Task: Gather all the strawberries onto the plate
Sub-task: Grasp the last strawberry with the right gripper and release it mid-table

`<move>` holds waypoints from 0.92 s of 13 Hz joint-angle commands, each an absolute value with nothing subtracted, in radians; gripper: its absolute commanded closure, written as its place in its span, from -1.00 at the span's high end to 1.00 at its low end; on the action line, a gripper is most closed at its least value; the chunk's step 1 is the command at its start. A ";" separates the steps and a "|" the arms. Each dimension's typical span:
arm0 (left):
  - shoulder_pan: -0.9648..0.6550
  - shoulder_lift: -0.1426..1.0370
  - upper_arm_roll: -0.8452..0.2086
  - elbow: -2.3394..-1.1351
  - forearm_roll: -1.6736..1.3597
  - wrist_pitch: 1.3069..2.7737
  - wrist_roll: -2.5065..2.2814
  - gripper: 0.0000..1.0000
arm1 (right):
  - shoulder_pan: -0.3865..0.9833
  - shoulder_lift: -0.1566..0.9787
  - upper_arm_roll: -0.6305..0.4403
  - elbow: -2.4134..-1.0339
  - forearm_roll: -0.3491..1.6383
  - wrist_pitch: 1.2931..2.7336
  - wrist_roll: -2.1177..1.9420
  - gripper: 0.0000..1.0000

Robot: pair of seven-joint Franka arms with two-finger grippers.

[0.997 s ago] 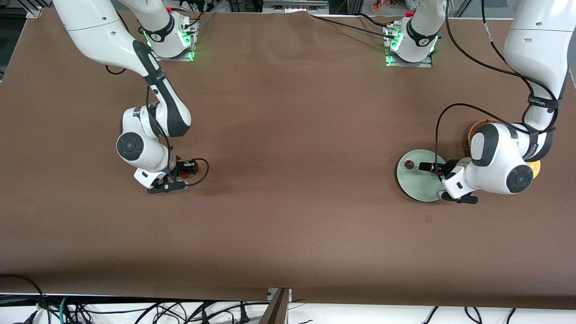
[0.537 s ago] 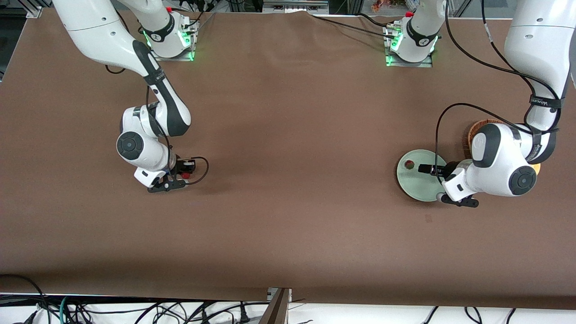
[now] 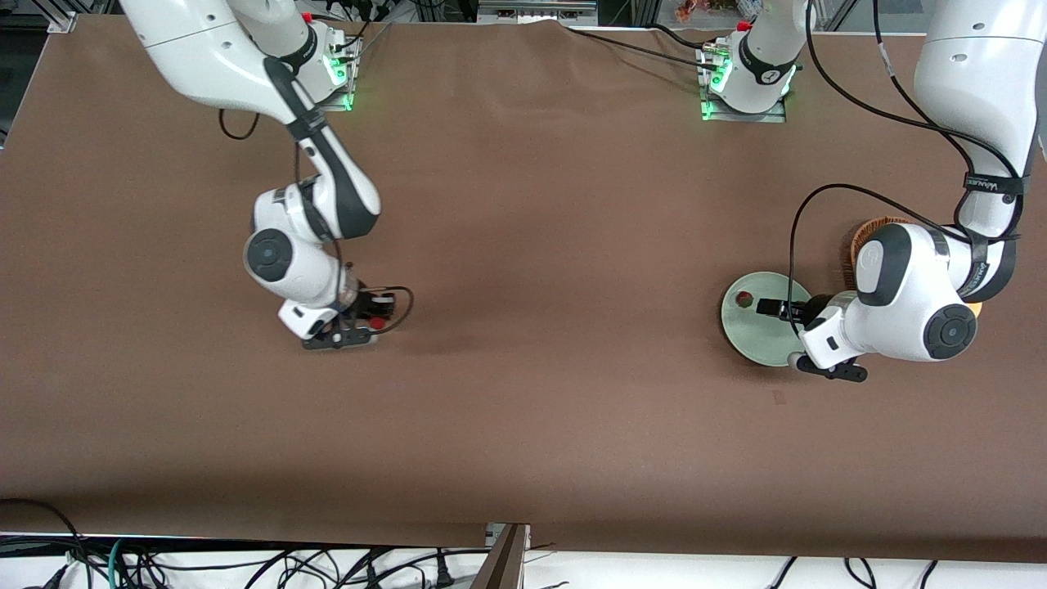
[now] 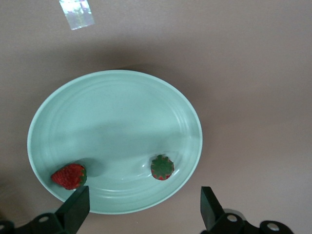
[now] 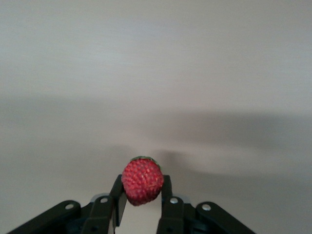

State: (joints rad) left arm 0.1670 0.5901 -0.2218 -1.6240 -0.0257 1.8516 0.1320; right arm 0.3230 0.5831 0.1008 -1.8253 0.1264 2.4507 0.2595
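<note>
Brown table, 2 red strawberries on mint plate

Both arms are glossy white with rounded shells and dark grey, near-black joint bands and round end caps. The right arm has a long black forearm panel; the left arm wears a black strap with small white lettering. Thin black cables loop loosely along each arm to the wrists. Each base glows green at its foot. The fingers are black, with silver screws at the linkages.
</note>
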 commanded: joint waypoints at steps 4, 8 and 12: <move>0.160 0.555 -0.224 -1.595 -0.015 1.789 0.127 1.00 | 0.595 0.787 0.092 -1.504 0.133 2.448 0.728 -0.55; 0.158 0.555 -0.261 -1.585 -0.024 1.776 0.054 1.00 | 0.739 0.928 0.091 -1.298 0.133 2.456 1.009 -0.51; 0.130 0.561 -0.276 -1.568 -0.093 1.776 -0.103 1.00 | 0.848 0.994 0.086 -1.252 0.132 2.603 1.169 -0.48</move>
State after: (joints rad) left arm 0.1446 0.5665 -0.2793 -1.5823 -0.0559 1.8006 -0.0484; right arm 0.8090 0.9479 0.1000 -1.3029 0.1273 2.5438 1.1079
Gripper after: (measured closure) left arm 0.000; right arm 0.678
